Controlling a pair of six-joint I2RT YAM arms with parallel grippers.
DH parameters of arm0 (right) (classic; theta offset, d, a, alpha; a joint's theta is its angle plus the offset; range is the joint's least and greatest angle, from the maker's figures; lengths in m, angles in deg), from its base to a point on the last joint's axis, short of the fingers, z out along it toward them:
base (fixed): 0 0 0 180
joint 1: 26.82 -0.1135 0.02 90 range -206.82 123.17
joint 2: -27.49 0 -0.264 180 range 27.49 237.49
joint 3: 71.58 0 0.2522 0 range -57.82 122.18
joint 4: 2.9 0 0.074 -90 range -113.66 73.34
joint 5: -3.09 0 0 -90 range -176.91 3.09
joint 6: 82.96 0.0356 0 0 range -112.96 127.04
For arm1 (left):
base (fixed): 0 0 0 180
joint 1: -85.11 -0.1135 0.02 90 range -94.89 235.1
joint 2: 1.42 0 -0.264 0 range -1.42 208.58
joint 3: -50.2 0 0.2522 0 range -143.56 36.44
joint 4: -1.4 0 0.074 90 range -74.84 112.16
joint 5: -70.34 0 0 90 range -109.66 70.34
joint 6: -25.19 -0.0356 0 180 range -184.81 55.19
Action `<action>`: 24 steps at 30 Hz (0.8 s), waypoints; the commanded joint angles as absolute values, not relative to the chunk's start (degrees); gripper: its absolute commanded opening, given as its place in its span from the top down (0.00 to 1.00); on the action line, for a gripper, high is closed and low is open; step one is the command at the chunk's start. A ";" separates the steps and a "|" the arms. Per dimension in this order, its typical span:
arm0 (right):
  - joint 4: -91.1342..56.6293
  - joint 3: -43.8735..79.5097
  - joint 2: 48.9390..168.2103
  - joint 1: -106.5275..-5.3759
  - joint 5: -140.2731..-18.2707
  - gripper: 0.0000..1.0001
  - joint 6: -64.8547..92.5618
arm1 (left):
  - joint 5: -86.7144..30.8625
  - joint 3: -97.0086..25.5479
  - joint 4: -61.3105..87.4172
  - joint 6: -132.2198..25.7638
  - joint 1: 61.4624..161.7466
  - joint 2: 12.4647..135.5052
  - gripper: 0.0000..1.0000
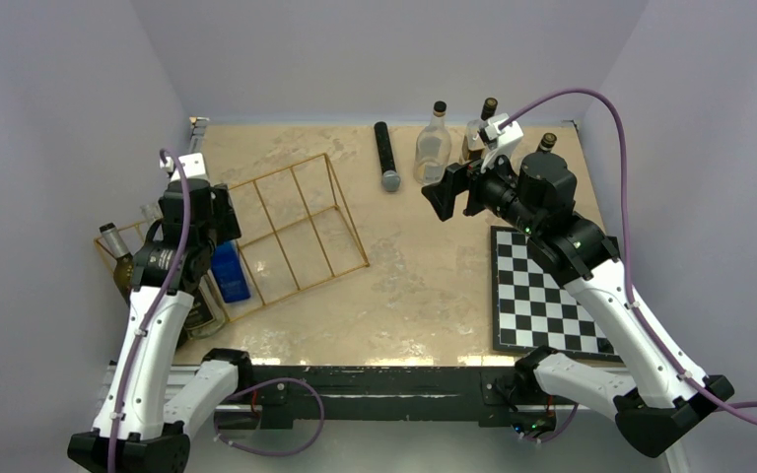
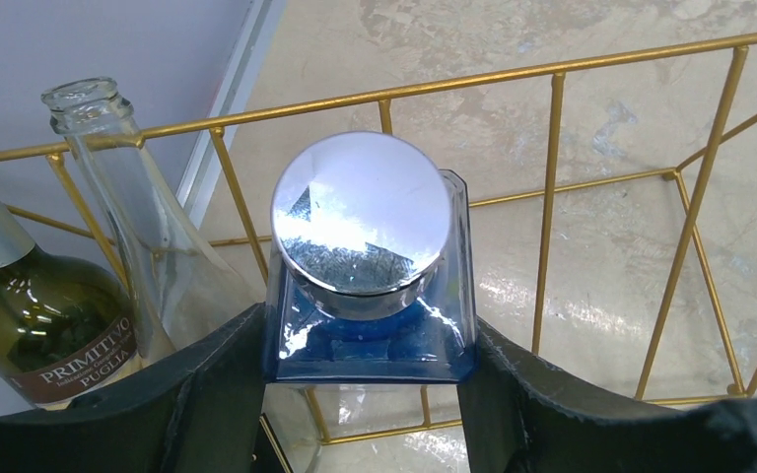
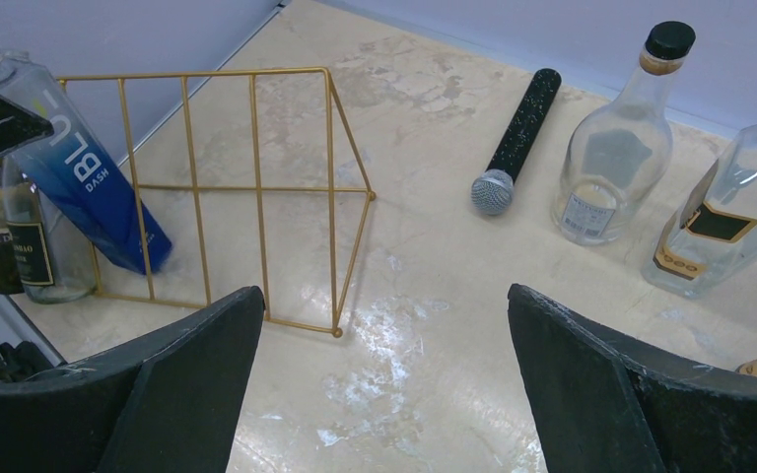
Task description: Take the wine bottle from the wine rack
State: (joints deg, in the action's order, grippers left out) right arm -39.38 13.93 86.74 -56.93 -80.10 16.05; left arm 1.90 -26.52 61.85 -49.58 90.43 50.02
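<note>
Your left gripper (image 2: 365, 367) has its jaws pinching the blue bottle (image 2: 367, 296), one black finger (image 2: 207, 394) pressed to each side of its square glass shoulder, just under the round chrome cap (image 2: 360, 207). In the right wrist view you can read "BLU" in large white letters down the bottle's side, with "DASH" smaller beside it. The bottle leans, its base low and its neck tipped toward 11 o'clock.

It stands at the 9 o'clock end of the wine rack (image 3: 256, 187), whose gold wires run behind it. You cannot tell from these views which bay it is in. In the overhead view the rack lies at about 9 o'clock on the table.

At 9 o'clock of the blue bottle, in the left wrist view, you have a clear empty bottle (image 2: 128, 217). Beyond that is a green wine bottle (image 2: 44, 315) with a brown label reading "PRIMITIVO PUGLIA".

Your right gripper (image 3: 384, 365) hangs over bare tabletop with its jaws spread wide and nothing between them. From it, a microphone (image 3: 515, 128) lies at about 10 o'clock. At 1 o'clock stands a clear bottle with a black cap (image 3: 616, 158), its small label too fine to read. The chessboard (image 1: 547, 296) sits at 4 o'clock on the table.
</note>
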 commanded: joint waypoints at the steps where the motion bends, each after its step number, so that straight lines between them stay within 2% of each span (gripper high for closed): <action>1: -38.63 15.03 86.15 -57.04 -80.65 0.01 16.11 | -5.39 -30.05 53.24 -48.17 92.71 47.27 1.00; 10: -38.99 15.07 85.66 -57.03 -81.26 0.01 16.01 | -6.69 -33.48 56.75 -48.70 94.44 45.25 1.00; 17: -38.98 15.15 85.82 -56.99 -80.95 0.01 16.27 | -7.85 -31.59 54.86 -49.95 94.77 41.96 1.00; 24: -39.03 15.11 85.54 -57.02 -81.29 0.01 16.22 | -19.96 -28.50 48.81 -51.58 94.86 38.58 1.00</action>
State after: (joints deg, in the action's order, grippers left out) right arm -39.79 13.93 86.72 -56.93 -80.34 16.08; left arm -6.85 -27.59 65.77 -53.98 94.03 40.84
